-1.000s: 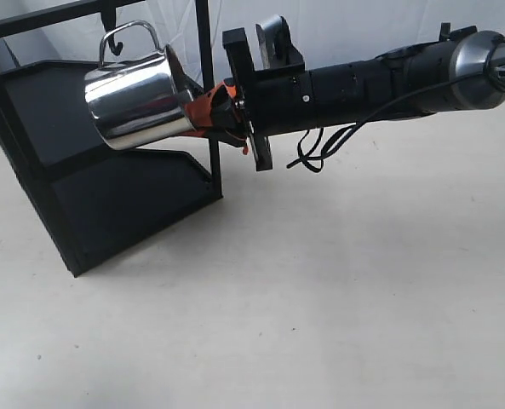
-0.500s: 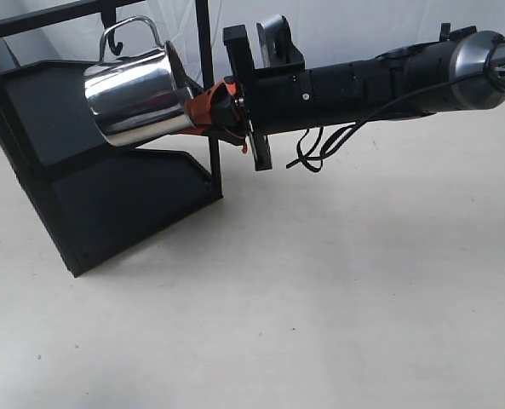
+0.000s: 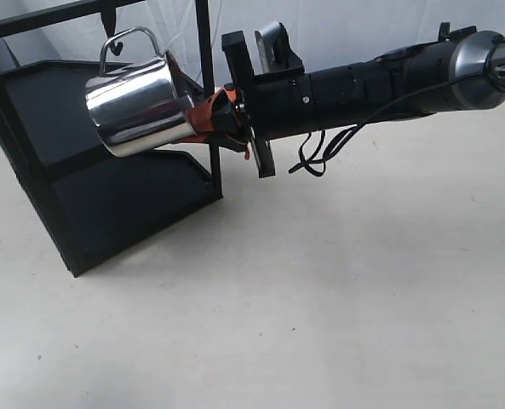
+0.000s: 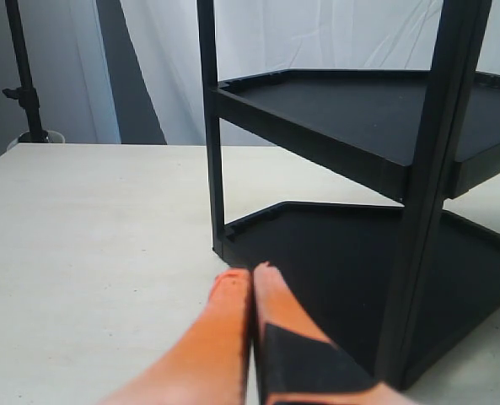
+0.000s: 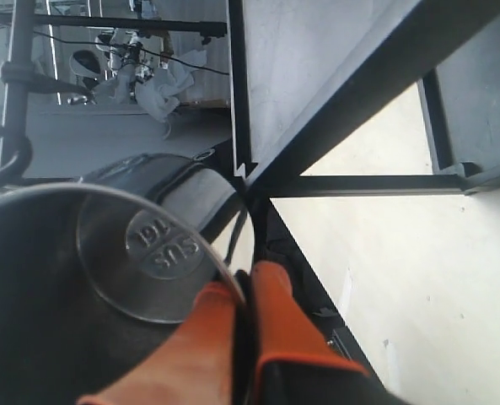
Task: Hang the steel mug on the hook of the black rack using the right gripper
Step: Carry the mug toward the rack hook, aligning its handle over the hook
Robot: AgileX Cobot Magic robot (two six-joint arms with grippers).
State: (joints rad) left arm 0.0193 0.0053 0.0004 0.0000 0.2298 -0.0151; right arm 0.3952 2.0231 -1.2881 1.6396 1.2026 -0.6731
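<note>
The steel mug (image 3: 140, 104) hangs tilted in the air in front of the black rack (image 3: 107, 200), its mouth toward my right gripper (image 3: 206, 119). That gripper is shut on the mug's rim, one orange finger inside and one outside (image 5: 275, 308). The right wrist view looks into the mug (image 5: 106, 253). The wire handle (image 3: 129, 34) points up, just below the rack's top bar. The small black hook (image 3: 114, 44) hangs from that bar and shows inside the handle's loop; I cannot tell whether they touch. My left gripper (image 4: 250, 278) is shut and empty, held above the table near the rack's post.
The rack's two shelves (image 4: 359, 110) and thin posts (image 3: 206, 51) stand close behind and beside the mug. The pale table (image 3: 320, 290) stretches in front and to the right. Loose black cable (image 3: 320, 149) dangles under the right arm.
The mug rose slightly, then dropped back and shifted a little right; its handle now sits lower around the hook. The right gripper's hold is unchanged.
</note>
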